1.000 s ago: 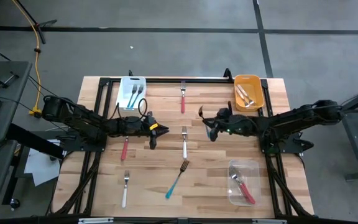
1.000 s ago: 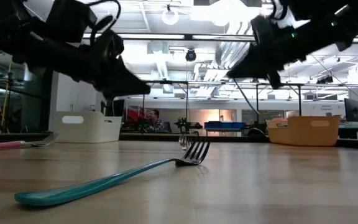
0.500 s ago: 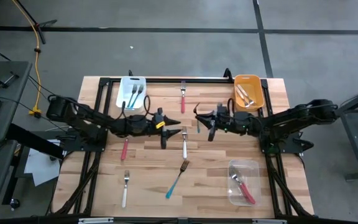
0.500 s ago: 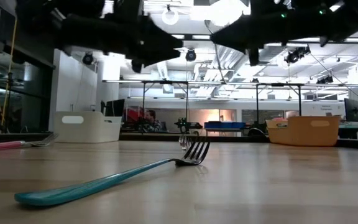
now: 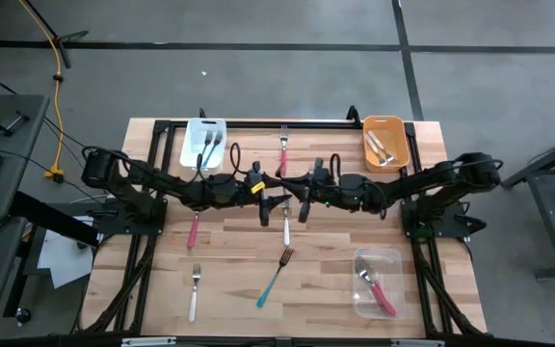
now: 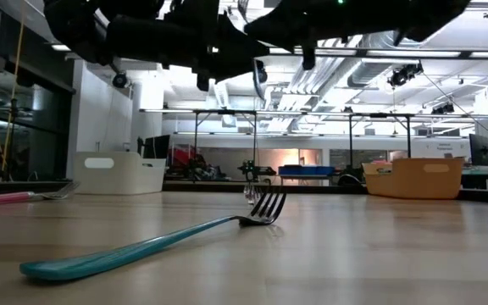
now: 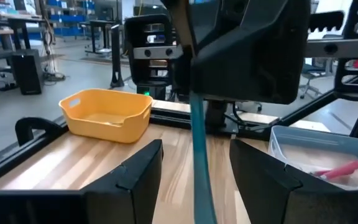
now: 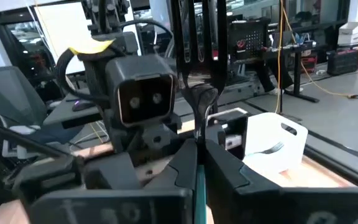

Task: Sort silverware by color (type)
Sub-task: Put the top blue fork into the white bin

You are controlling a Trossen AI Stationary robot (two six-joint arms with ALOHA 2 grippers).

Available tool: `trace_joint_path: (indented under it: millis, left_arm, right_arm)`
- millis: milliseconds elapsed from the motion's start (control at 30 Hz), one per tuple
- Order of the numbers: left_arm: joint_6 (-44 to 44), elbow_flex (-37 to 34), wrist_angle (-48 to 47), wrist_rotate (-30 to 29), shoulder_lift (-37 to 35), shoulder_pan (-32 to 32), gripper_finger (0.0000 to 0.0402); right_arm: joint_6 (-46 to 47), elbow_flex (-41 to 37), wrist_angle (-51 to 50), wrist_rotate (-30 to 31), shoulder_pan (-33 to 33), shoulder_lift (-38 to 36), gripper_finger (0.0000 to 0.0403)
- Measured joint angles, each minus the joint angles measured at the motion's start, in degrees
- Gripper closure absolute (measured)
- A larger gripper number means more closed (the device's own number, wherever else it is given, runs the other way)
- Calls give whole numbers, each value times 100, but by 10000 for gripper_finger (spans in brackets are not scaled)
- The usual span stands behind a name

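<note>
Mid-table, the right gripper (image 5: 303, 200) is clenched on a teal fork (image 8: 199, 93), held up in the air, its handle hanging between the spread fingers (image 7: 135, 180) of the left gripper (image 5: 265, 205), which faces it.

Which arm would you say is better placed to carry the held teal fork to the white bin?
Left, probably: the left hand is open around the teal fork, and the white bin lies on its side; the right hand grips it.
</note>
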Motion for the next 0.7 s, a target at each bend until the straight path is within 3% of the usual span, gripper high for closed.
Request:
trace_joint_path:
  millis: [200,433,567,700]
  left_arm:
    - [38,-2,113,0,-9,-4,256]
    - [527,-4,150,-420,-9,-101,384]
    - [517,-4,21,-584,-31,-76,391]
    - [500,-4,-536,-590,-242,97,399]
  right_arm:
    - [-200,205,-38,0,0,117,393]
    - [-375,236,-241,300,11,115,393]
    - [-621,236,-303,317,-10,114,385]
    - [-902,236,-331,649,-15,115,343]
